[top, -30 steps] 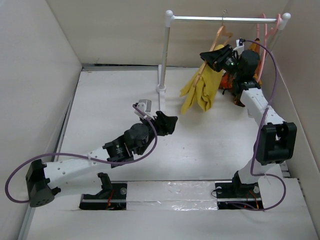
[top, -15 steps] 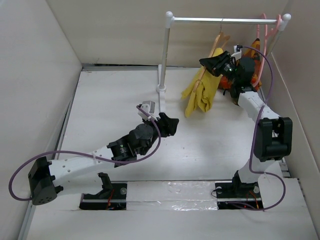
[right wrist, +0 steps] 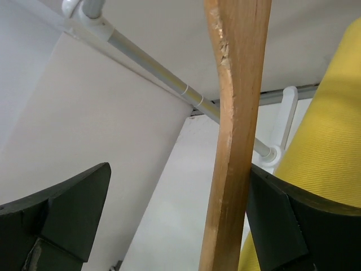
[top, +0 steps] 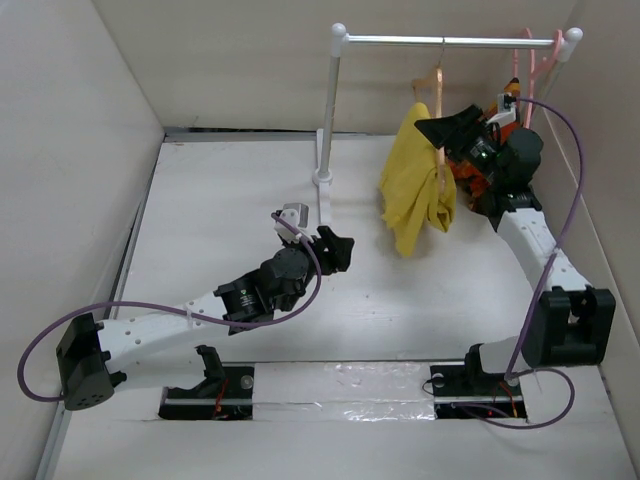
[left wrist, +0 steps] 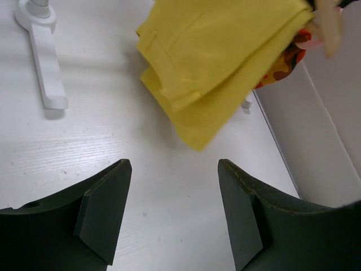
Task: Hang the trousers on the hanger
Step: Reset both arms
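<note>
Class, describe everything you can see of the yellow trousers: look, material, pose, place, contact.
The trousers are plain bright yellow woven cloth, with stitched seams showing. They hang folded in layers over the wooden hanger, which hooks on the metal rail. An orange patterned garment sits close behind them.

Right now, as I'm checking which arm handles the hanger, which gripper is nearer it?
Right. The right gripper is up at the hanger, one finger on each side of its wood. The left gripper sits well above the table, short of the trousers.
</note>
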